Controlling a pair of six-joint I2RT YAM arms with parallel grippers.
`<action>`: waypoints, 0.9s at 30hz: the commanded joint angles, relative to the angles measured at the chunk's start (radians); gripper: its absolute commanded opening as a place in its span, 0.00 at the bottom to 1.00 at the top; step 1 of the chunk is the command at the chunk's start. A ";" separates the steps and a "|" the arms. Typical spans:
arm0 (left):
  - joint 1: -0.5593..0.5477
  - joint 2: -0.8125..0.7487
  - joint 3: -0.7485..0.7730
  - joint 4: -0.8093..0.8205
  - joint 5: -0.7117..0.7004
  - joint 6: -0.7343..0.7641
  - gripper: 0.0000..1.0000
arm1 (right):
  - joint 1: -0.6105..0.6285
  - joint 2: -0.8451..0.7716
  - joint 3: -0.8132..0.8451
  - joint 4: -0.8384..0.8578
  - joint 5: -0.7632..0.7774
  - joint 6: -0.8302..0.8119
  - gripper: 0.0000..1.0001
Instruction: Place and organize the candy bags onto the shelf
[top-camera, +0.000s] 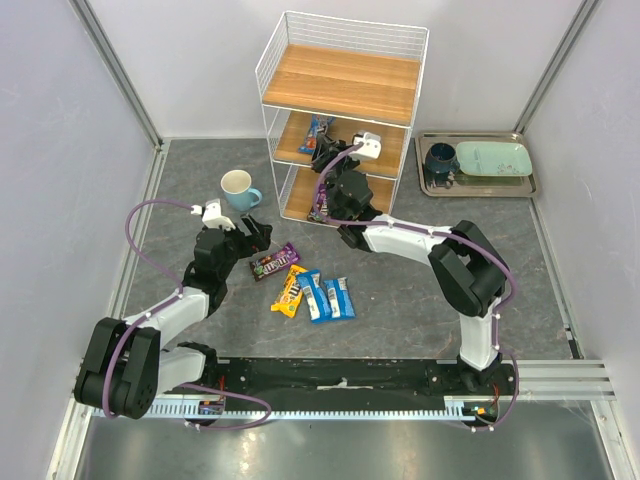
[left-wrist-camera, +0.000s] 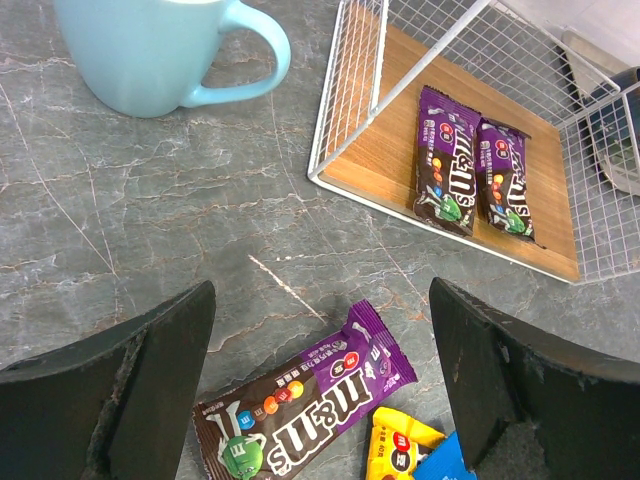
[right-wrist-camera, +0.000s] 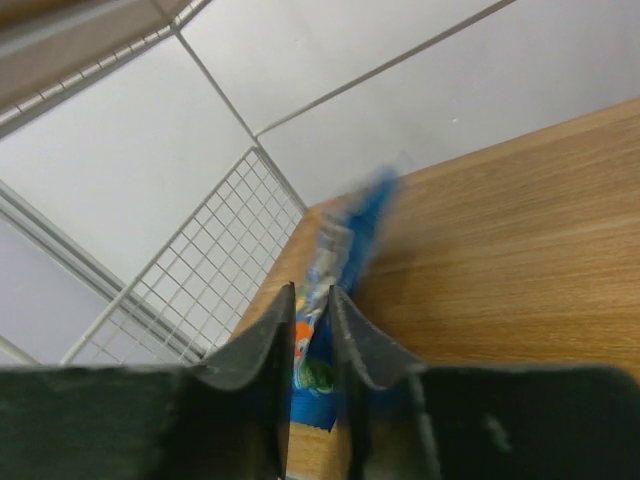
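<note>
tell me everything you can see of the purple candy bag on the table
The purple candy bag is a glossy dark purple-brown packet with white m&m's lettering, printed coloured candies and crimped ends. It lies flat and diagonal on the grey marbled table, below the open left tool, untouched by it; a yellow packet sits right beside it.

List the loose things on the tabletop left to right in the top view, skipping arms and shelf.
Light blue mug, dark purple candy bag, yellow candy bag, blue candy bag, second blue candy bag, metal tray.
</note>
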 joint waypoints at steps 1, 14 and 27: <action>-0.003 -0.019 0.009 0.033 0.006 -0.025 0.94 | -0.008 0.011 0.043 0.014 -0.040 0.015 0.39; -0.003 -0.025 0.008 0.032 0.007 -0.026 0.94 | -0.002 -0.147 -0.132 0.046 -0.102 0.006 0.54; -0.003 -0.023 0.006 0.033 0.009 -0.026 0.94 | 0.113 -0.451 -0.414 -0.133 -0.194 -0.045 0.56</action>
